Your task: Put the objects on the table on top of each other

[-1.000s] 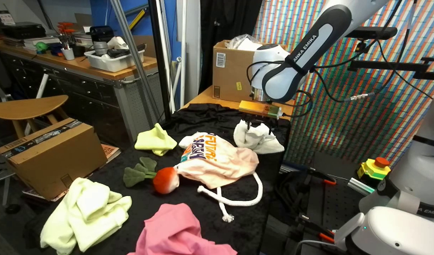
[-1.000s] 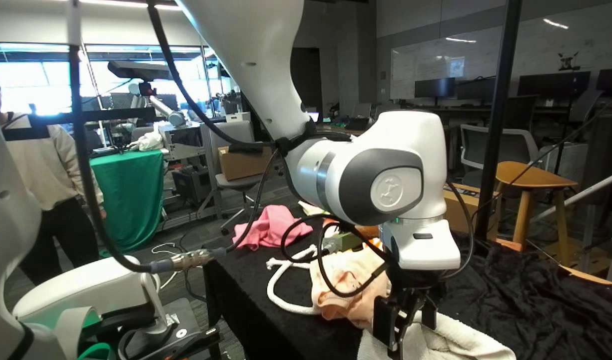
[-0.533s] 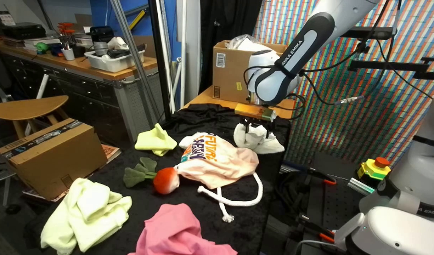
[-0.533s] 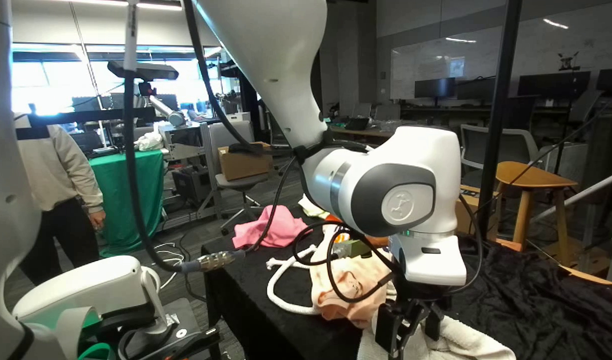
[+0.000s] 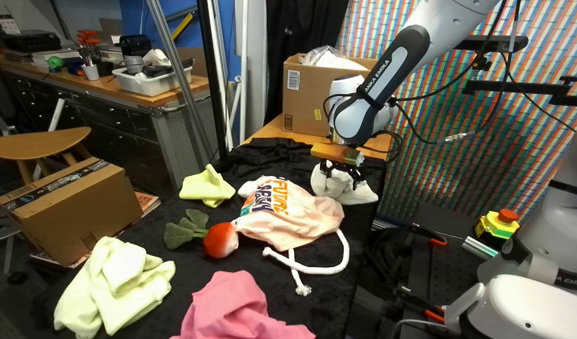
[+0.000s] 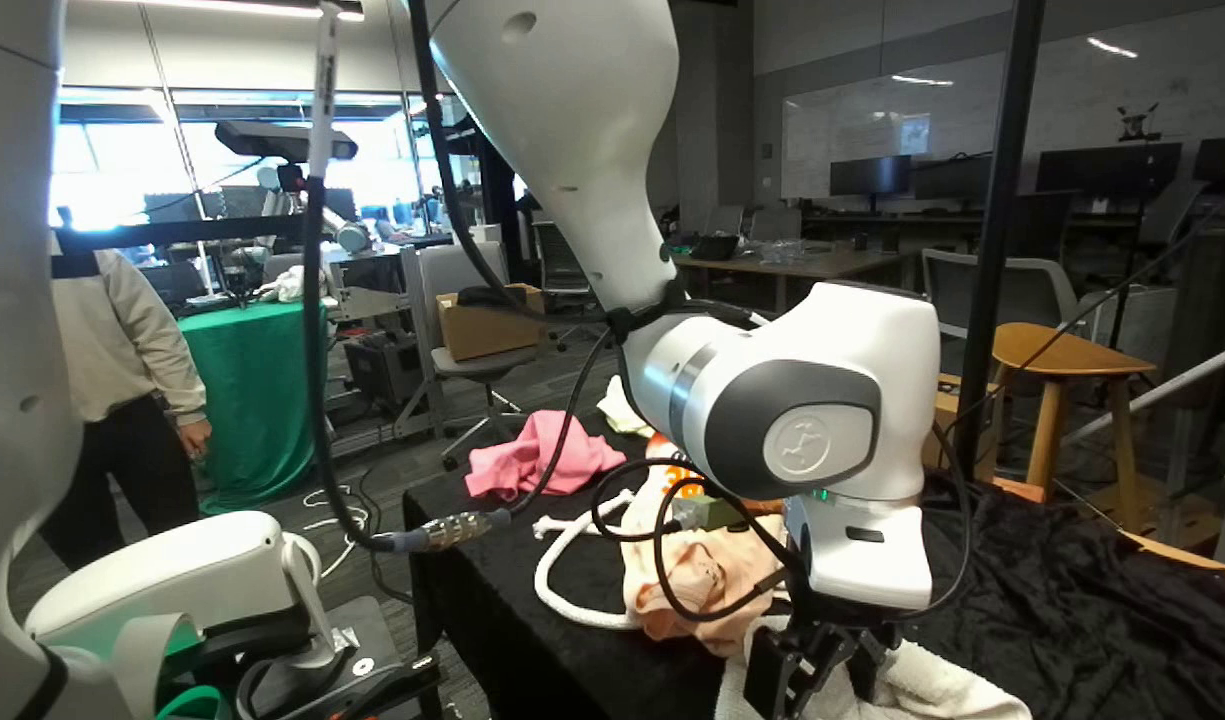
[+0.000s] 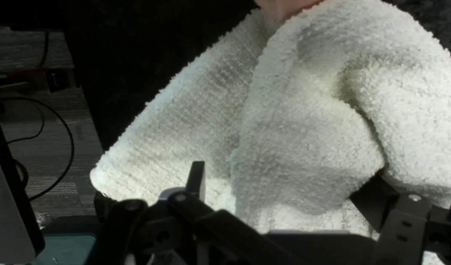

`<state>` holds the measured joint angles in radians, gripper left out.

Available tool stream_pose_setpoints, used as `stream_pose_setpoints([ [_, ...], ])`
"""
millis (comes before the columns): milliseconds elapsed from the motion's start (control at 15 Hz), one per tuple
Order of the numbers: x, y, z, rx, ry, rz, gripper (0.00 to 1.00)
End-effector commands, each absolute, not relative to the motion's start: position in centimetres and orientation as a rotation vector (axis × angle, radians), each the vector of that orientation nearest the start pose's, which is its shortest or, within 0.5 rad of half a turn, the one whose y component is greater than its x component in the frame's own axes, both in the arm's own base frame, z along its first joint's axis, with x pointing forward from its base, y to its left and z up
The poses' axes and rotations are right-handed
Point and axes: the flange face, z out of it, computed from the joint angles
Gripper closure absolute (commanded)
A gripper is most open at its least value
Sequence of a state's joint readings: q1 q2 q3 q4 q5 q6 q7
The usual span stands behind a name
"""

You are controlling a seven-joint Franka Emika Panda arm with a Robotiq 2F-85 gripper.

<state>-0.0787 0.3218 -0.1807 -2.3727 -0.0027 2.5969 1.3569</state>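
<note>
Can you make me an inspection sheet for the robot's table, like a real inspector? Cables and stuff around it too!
Surface: black-covered table, wrinkled near the big box.
Job's things: pink cloth, larger yellow-green cloth and smaller yellow-green cloth lie apart from each other; white cloth beside peach printed cloth.
Clutter: round red-and-white thing with green leaves.
Jaws: standing open at the white cloth; no grip seen.
Cables: black cable hangs beside the arm.
Surroundings: wooden stool, smaller box, standing person.

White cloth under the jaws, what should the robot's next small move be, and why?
Probably close the jaws on the white cloth: in the wrist view they stand open with a raised fold between them, apparently not yet gripped.
</note>
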Motion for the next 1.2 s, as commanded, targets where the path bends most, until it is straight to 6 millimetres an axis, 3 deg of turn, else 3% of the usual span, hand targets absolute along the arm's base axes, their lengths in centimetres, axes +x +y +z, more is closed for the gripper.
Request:
stream_pose_setpoints([
  [0, 48.5, -13.7, 18.5, -2.234, 2.331, 0.094, 0.28],
  [67, 48.5, -13.8, 18.7, -2.234, 2.332, 0.092, 0.29],
  [533, 49.0, -14.7, 20.2, -2.240, 2.346, 0.028, 0.84],
  [667, 49.3, -14.9, 20.8, -2.257, 2.343, 0.006, 0.93],
  [1133, 50.5, -14.8, 25.3, -2.408, 2.256, -0.129, 0.92],
])
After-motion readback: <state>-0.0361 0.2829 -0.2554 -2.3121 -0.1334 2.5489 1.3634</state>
